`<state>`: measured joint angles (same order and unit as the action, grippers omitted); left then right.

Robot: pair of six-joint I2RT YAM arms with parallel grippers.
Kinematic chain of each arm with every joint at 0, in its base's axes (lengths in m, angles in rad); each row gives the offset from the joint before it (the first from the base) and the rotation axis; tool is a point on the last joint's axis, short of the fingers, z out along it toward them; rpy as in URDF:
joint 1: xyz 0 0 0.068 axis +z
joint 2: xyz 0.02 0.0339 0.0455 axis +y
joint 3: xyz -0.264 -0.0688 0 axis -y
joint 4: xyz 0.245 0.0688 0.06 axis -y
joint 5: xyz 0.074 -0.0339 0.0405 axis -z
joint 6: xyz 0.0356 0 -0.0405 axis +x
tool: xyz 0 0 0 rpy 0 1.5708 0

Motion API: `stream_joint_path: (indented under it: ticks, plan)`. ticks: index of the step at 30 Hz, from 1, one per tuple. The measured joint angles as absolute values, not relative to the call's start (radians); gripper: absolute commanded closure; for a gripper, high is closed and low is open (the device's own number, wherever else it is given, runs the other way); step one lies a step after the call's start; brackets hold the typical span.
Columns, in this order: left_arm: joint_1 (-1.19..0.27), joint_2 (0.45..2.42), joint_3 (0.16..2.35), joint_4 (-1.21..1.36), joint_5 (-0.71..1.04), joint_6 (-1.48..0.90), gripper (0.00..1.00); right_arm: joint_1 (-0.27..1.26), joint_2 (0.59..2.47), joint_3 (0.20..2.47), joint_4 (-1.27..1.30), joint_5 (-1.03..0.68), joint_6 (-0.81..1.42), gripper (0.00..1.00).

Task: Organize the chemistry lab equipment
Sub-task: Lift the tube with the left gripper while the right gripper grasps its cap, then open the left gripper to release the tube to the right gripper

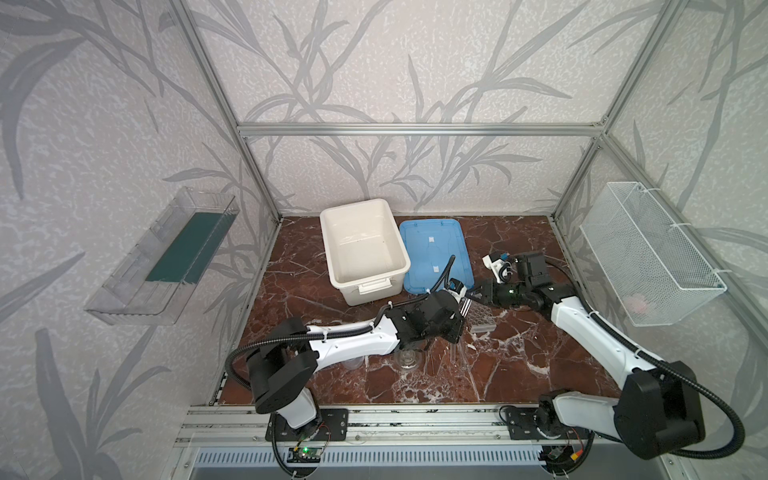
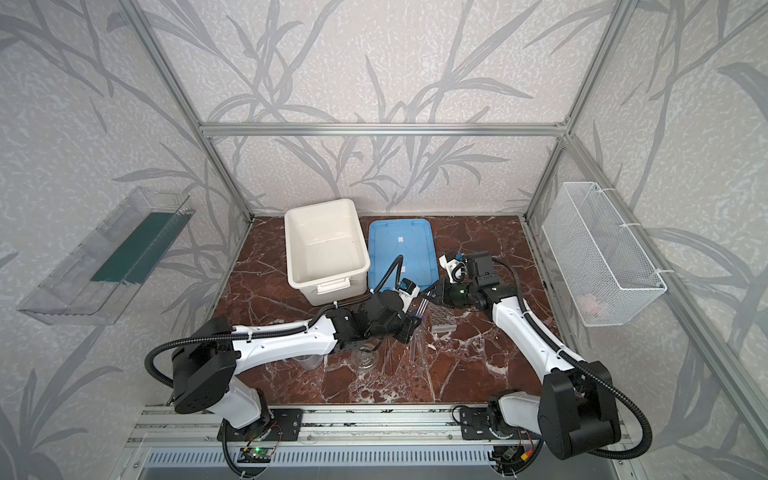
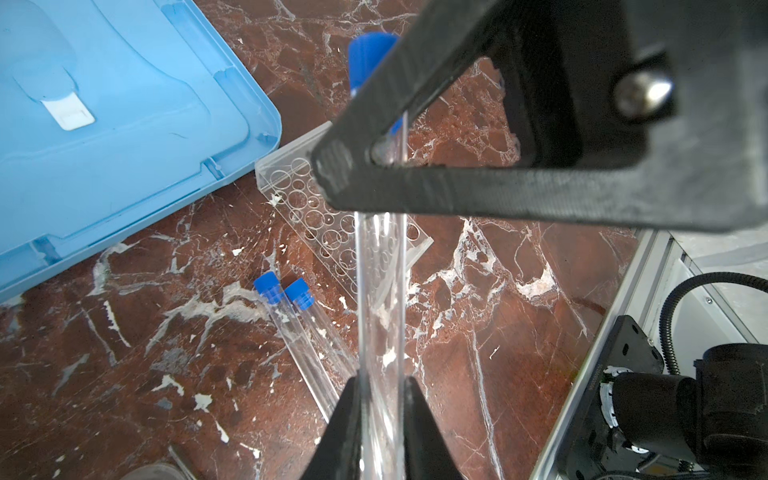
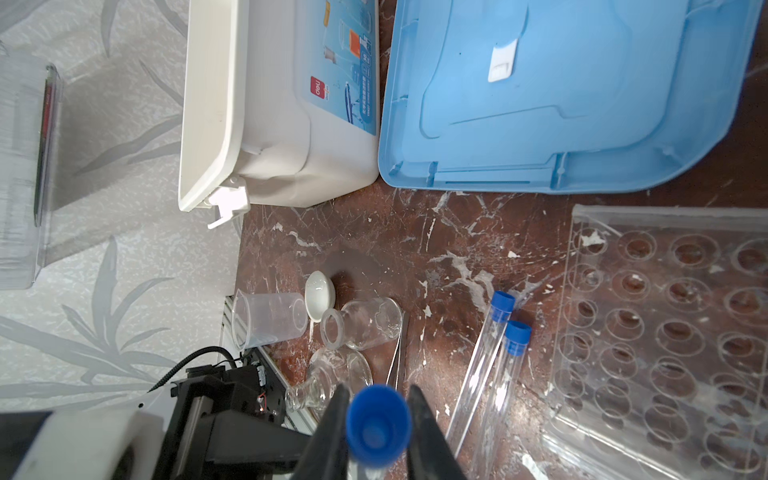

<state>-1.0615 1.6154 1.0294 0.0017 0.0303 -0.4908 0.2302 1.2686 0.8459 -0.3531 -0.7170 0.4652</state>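
Observation:
A long clear blue-capped tube is held off the table by my left gripper alone. My left gripper is shut on its lower body. My right gripper is part open around its blue cap, right beside the left one in a top view. Below them lies the clear multi-hole rack, and two more capped tubes rest on the table beside it. A small beaker, white dish, clear jar, round glass vessel and thin rods cluster near the front edge.
The open white tub stands at the back, with its blue lid flat beside it. A wire basket hangs on the right wall and a clear shelf on the left wall.

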Motion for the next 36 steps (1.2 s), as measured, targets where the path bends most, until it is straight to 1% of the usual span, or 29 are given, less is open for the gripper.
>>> stream_joint_path:
  ticks: [4,5,7,9,12,14,15,22,26,36]
  plan:
    - [-1.063,1.615,1.029,0.002,0.036,-0.491,0.78,0.230,1.268,0.839,-0.342,-0.719,0.468,0.80]
    - [-1.063,1.615,1.029,0.002,0.036,-0.491,0.75,0.231,1.268,0.839,-0.341,-0.718,0.467,0.81]
    - [-1.065,1.615,1.029,0.004,0.039,-0.491,0.67,0.232,1.268,0.836,-0.340,-0.715,0.467,0.81]
    - [-1.066,1.615,1.029,0.007,0.043,-0.492,0.52,0.232,1.267,0.836,-0.341,-0.707,0.467,0.81]
    - [-1.066,1.615,1.029,0.018,0.048,-0.501,0.19,0.232,1.255,0.836,-0.342,-0.673,0.458,0.81]
    - [-1.066,1.615,1.029,0.023,0.047,-0.513,0.04,0.232,1.237,0.836,-0.343,-0.634,0.442,0.81]
    - [-1.066,1.615,1.030,0.023,0.044,-0.522,0.01,0.233,1.224,0.836,-0.344,-0.608,0.431,0.81]
    - [-1.065,1.615,1.133,-0.096,-0.039,-0.646,0.01,0.233,1.110,0.835,-0.328,-0.385,0.328,0.81]
    - [-1.061,1.631,1.192,-0.117,-0.041,-0.694,0.01,0.233,1.054,0.807,-0.234,-0.264,0.263,0.81]
    - [-1.045,1.748,1.254,-0.181,-0.021,-0.727,0.01,0.274,1.079,0.680,0.057,-0.038,0.132,0.83]
